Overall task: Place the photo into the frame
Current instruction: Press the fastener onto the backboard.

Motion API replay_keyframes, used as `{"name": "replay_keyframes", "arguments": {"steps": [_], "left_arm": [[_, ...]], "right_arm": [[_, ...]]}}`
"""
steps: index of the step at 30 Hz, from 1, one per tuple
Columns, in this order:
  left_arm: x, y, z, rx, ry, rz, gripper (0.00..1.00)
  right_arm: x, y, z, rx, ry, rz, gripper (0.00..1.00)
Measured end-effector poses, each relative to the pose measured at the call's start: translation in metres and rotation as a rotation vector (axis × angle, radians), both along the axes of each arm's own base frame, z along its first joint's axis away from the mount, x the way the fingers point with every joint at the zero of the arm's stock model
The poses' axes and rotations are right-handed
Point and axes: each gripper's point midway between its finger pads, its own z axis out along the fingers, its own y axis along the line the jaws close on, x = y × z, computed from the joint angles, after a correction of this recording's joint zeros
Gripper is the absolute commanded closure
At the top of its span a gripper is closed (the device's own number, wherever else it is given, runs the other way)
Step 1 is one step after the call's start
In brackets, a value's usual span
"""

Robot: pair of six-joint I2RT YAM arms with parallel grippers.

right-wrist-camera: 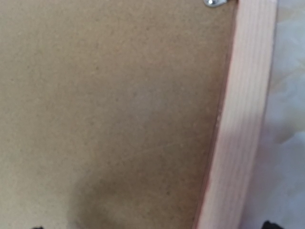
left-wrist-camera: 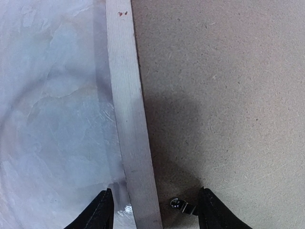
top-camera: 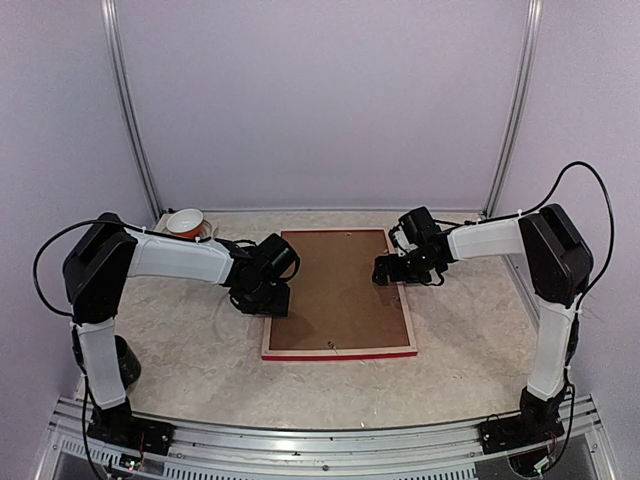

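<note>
Mid-worktop [top-camera: 200, 350]: frame [top-camera: 340, 352] face down, pale wood back up, red showing along near edge. Holds brown backing board [top-camera: 335, 290] inside its rails. At left rail: left gripper [top-camera: 268, 300], jaws open, straddling rail, one fingertip over worktop, other over board beside a metal clip [left-wrist-camera: 183, 206]; grips nothing. At right rail: right gripper [top-camera: 385, 270], jaws spread wide, only board and rail between them. Far left corner: bowl [top-camera: 185, 222].
</note>
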Motion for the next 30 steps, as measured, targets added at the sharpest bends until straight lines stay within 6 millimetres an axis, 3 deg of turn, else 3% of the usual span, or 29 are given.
{"name": "replay_keyframes", "arguments": {"steps": [22, 30], "left_arm": [[-0.0055, 0.0052, -0.0001, -0.015, -0.006, 0.015, 0.48], [-0.0065, 0.0062, -0.0004, -0.014, -0.005, 0.016, 0.56]], "right_arm": [[-0.0005, -0.0004, -0.0007, -0.003, 0.001, 0.001, 0.01], [-0.0005, -0.0005, -0.0007, -0.003, 0.001, 0.002, 0.01]]}}
